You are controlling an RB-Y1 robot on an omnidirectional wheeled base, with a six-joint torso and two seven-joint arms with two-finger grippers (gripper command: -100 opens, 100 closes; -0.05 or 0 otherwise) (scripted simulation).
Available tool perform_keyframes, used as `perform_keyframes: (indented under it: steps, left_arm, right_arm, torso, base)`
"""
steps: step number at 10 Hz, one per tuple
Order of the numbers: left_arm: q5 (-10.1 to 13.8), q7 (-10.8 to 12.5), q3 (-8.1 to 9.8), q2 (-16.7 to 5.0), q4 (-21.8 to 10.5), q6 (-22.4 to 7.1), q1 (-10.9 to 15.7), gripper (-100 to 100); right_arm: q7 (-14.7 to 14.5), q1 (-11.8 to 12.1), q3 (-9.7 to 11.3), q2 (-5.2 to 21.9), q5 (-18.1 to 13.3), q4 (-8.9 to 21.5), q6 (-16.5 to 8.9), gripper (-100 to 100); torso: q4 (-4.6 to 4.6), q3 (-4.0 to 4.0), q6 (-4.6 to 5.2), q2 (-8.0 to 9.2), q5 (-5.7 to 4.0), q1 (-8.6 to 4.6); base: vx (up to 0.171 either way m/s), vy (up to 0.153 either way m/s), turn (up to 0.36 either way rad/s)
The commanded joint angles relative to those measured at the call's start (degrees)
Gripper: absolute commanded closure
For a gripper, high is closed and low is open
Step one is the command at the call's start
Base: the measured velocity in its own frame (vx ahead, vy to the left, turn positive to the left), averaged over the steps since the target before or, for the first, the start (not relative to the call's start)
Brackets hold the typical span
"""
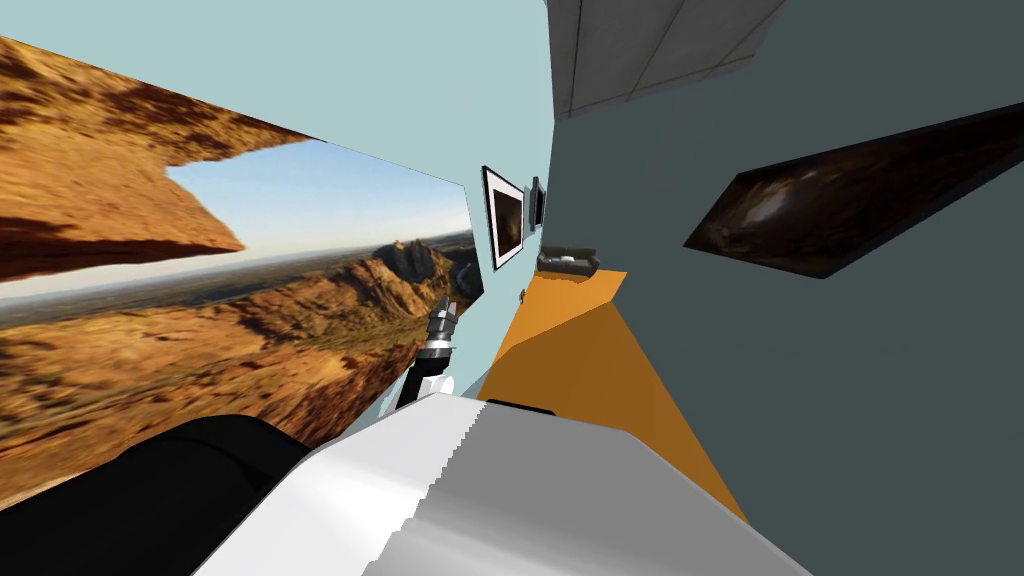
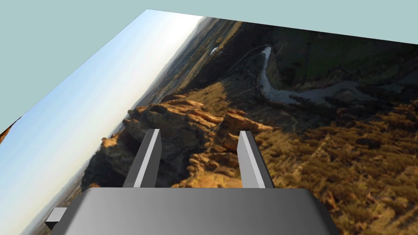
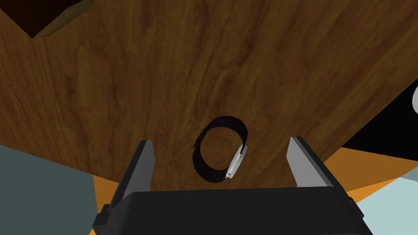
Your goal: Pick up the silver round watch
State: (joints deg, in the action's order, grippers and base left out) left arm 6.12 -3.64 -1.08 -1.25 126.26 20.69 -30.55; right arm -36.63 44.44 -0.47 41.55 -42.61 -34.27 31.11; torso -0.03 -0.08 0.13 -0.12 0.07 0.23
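The watch [image 3: 236,163] has a black strap curled into a loop and a silver round case standing on its edge. It lies on a brown wooden tabletop [image 3: 163,81], close to the table's edge. My right gripper [image 3: 220,140] is open just above it, one finger on either side of the watch and neither touching it. My left arm [image 1: 437,345] is raised beside the wall at my left, and the left gripper [image 2: 200,157] is open and holds nothing.
The tabletop ends just behind the watch, with orange floor [image 3: 351,163] below the edge. A small white object [image 3: 415,100] shows off the table's side against a black area. In the head view an orange floor strip [image 1: 570,350] runs between walls to a dark sofa [image 1: 568,262].
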Motion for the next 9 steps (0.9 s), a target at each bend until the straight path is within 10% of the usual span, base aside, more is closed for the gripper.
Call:
perform_keyframes:
  steps: [1,4,5,6,9]
  left_arm:
    - [0.0,0.0,0.00,0.0,0.0,0.0,0.0,0]
    - [0.0,0.0,-0.01,0.0,0.0,0.0,0.0,0]
    - [0.0,0.0,0.00,0.0,0.0,0.0,0.0,0]
    - [0.0,0.0,0.00,0.0,0.0,0.0,0.0,0]
    - [0.0,0.0,0.00,0.0,0.0,0.0,0.0,0]
  right_arm:
    - [-0.5,-0.6,0.0,0.1,-0.1,1.6,0.6,-100]
    - [-2.2,-1.4,0.7,-0.2,-1.2,5.3,0.7,-100]
    - [-2.3,-1.4,0.8,-0.2,-1.3,5.4,0.6,0]
    - [-2.4,-3.0,1.7,-1.6,-1.3,6.0,-1.0,-100]
    - [-2.4,-4.6,2.6,-3.1,-1.2,6.6,-2.7,-100]
  torso:
    - [0.00,0.00,0.00,0.00,0.00,0.00]
    - [0.01,0.00,-0.05,-0.02,0.00,0.06]
    - [0.01,0.02,0.01,0.03,0.00,0.02]
    - [0.03,0.06,0.01,0.11,-0.01,-0.02]
    - [0.07,0.17,0.02,0.29,-0.05,-0.17]
  base:
    - [0.006,0.002,-0.004]
    - [0.033,0.023,0.141]
    - [0.005,0.002,-0.011]
    - [-0.027,-0.049,0.056]
    - [-0.040,-0.046,0.033]
